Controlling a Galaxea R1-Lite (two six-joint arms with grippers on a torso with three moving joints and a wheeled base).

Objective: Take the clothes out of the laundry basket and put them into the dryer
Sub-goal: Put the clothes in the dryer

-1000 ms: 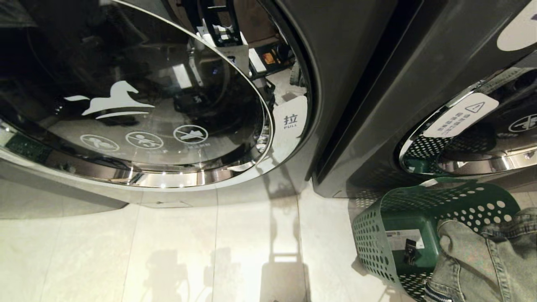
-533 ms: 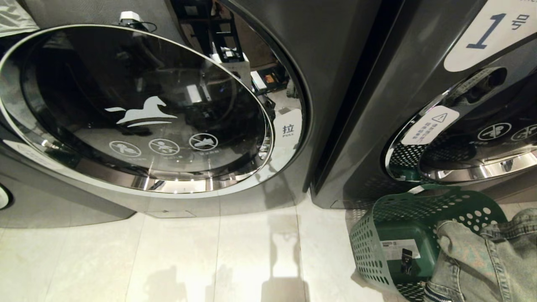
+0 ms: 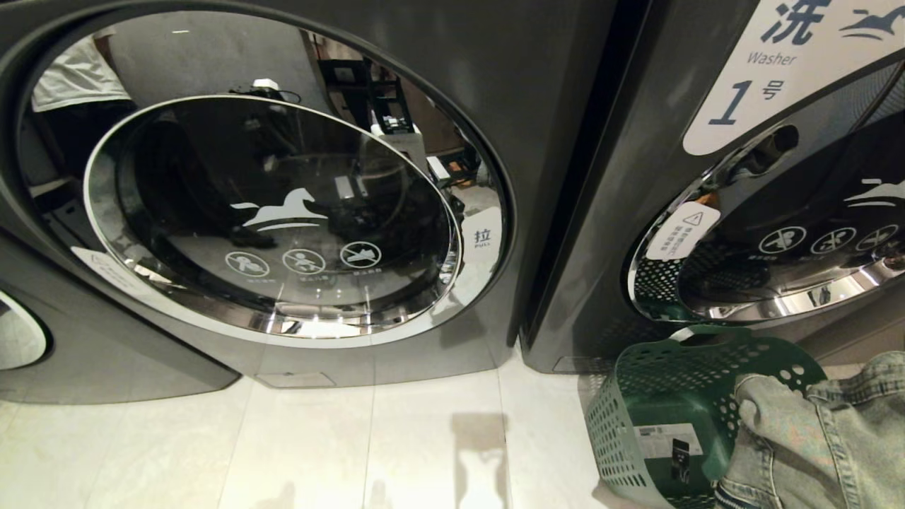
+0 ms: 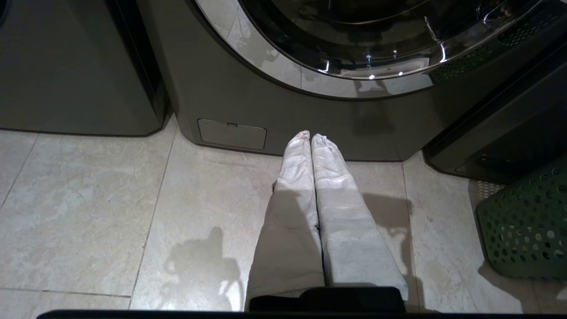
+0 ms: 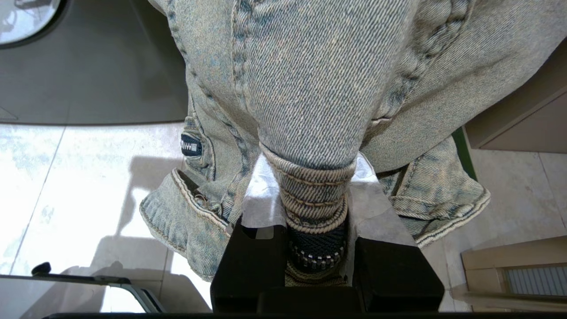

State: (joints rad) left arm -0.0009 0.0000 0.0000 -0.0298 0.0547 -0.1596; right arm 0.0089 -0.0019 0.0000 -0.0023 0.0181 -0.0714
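Hanging from the right gripper [image 5: 315, 208], the denim garment [image 5: 310, 84] is pinched by a thick seamed fold between the white-padded jaws, which are clamped on it, and the rest of the cloth drapes out beyond them. In the head view the same denim garment [image 3: 813, 438] shows at the lower right, over the rim of the green laundry basket [image 3: 664, 417] (a perforated plastic one with a white label inside), which stands on the pale tiled floor [image 3: 318, 452]. The basket sits just in front of the machine marked Washer [image 3: 778, 56], whose chrome-ringed door mirrors the basket's holes. Left of that stands the dryer [image 3: 558, 106], its round glass door [image 3: 283, 219] closed. The left gripper [image 4: 310, 141] hangs low above the floor in front of the dryer's base, its white-wrapped jaws pressed together and holding nothing; the basket's side shows at the edge of the left wrist view.
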